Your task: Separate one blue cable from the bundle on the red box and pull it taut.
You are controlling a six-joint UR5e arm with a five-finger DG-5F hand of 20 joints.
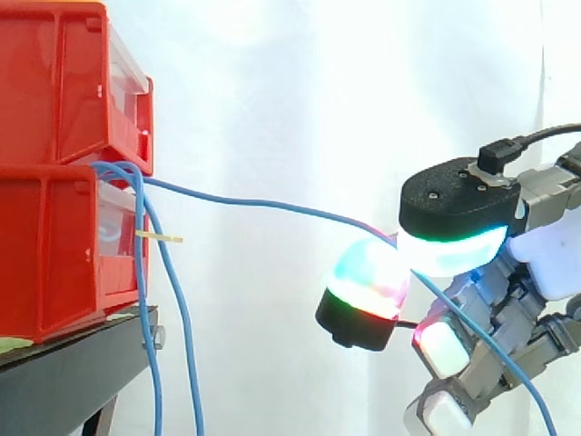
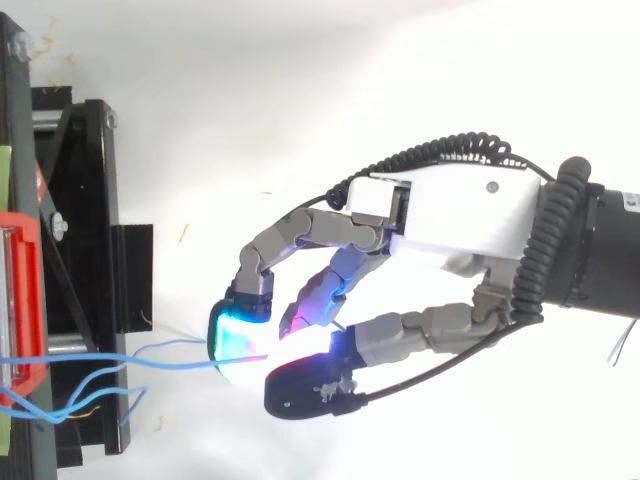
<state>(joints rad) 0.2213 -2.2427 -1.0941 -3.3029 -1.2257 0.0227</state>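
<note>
One blue cable runs from the red box out to the right, nearly straight, and passes between two glowing fingertips of my hand. The hand's fingers are curled and pinch this cable, which hangs on downward behind the hand. Other blue cables of the bundle droop from the box front down past the stand. In the top view the pinched cable leads from the box to the cyan pad.
A second red box is stacked on the first. Both rest on a black stand at the left. A small yellow tie sticks out from the bundle. White curtain lies behind.
</note>
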